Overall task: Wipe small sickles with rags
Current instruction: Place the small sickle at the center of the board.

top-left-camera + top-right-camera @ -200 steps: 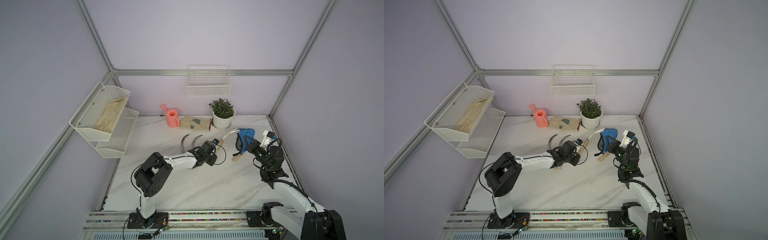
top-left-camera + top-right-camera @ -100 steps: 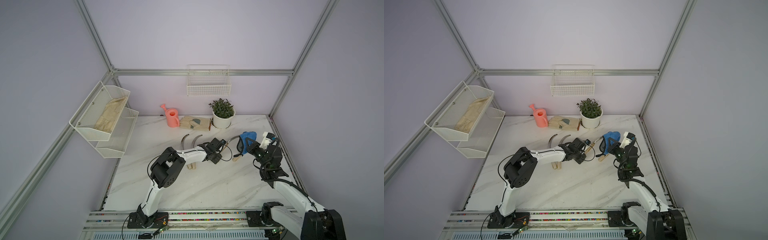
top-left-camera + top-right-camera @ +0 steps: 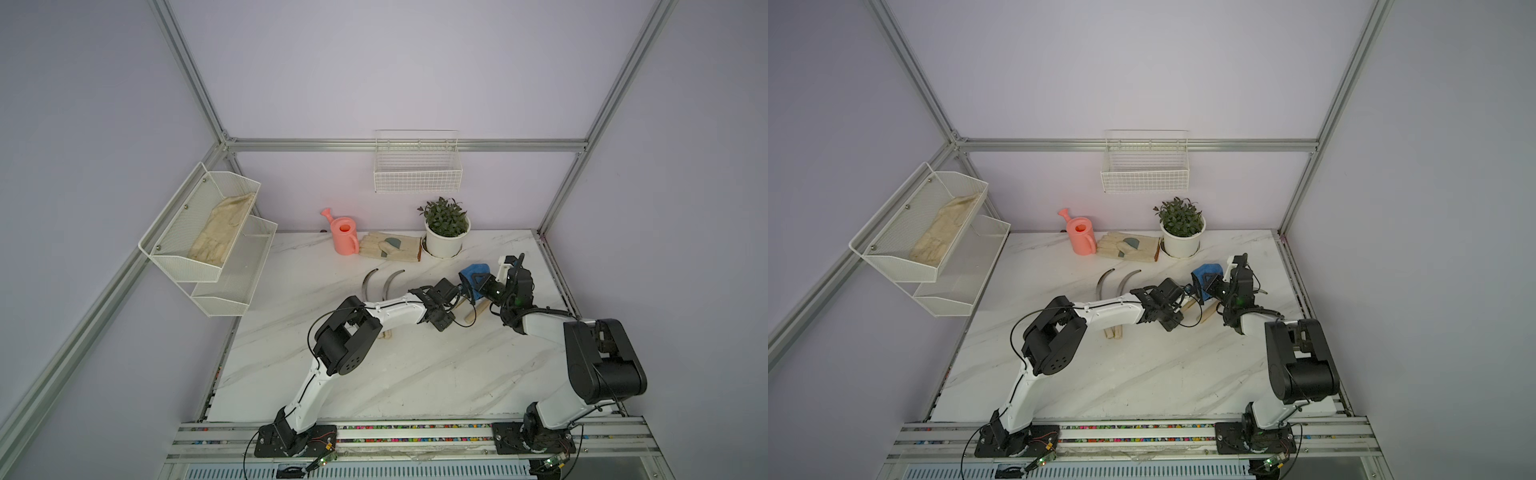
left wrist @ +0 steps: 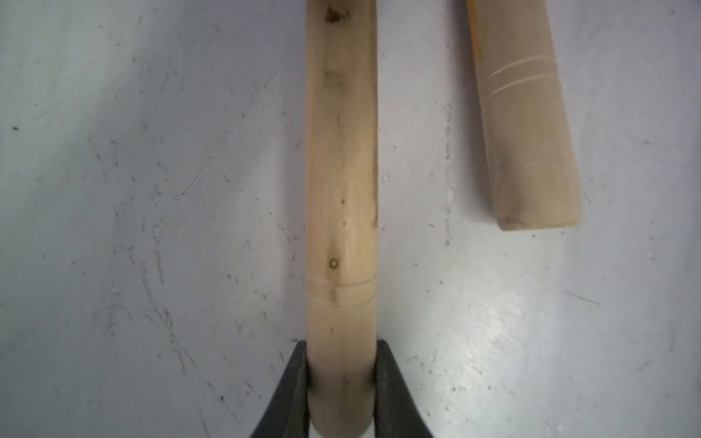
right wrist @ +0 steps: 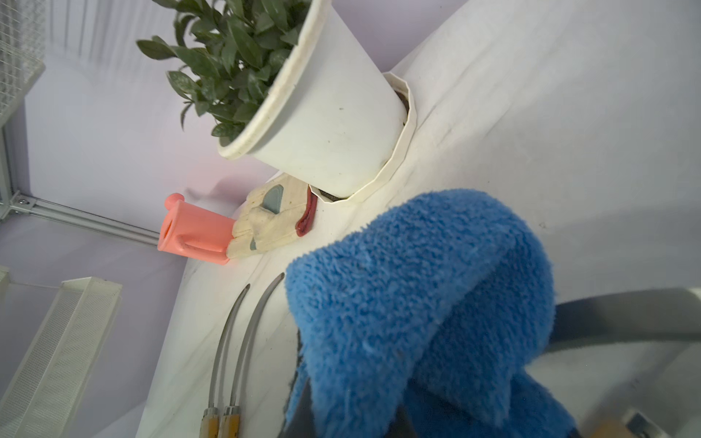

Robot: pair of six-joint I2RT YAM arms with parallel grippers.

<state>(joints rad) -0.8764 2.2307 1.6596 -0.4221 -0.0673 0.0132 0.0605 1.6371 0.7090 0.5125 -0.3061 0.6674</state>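
Note:
My left gripper (image 4: pixel 341 379) is shut on the pale wooden handle (image 4: pixel 341 189) of a small sickle; a second sickle's handle (image 4: pixel 527 132) lies beside it on the marble table (image 4: pixel 151 189). In both top views the left gripper (image 3: pixel 451 297) (image 3: pixel 1177 297) meets the blue rag (image 3: pixel 471 276) (image 3: pixel 1204 278), which my right gripper (image 5: pixel 349 409) is shut on. A grey blade (image 5: pixel 626 314) runs into the rag's fold. Two more sickles (image 3: pixel 368 282) (image 3: pixel 390 282) lie side by side left of the grippers, their blades (image 5: pixel 227 341) showing in the right wrist view.
A potted plant (image 3: pixel 444 232), beige gloves (image 3: pixel 390 247) and a pink watering can (image 3: pixel 345 235) line the back wall. A wire basket (image 3: pixel 417 170) hangs above them. A two-tier mesh shelf (image 3: pixel 208 245) on the left wall holds another glove.
The left arm has swung its elbow in and carried the sickle to the right, up against the rag. The right gripper with the rag shifted slightly left. Both grippers stayed shut.

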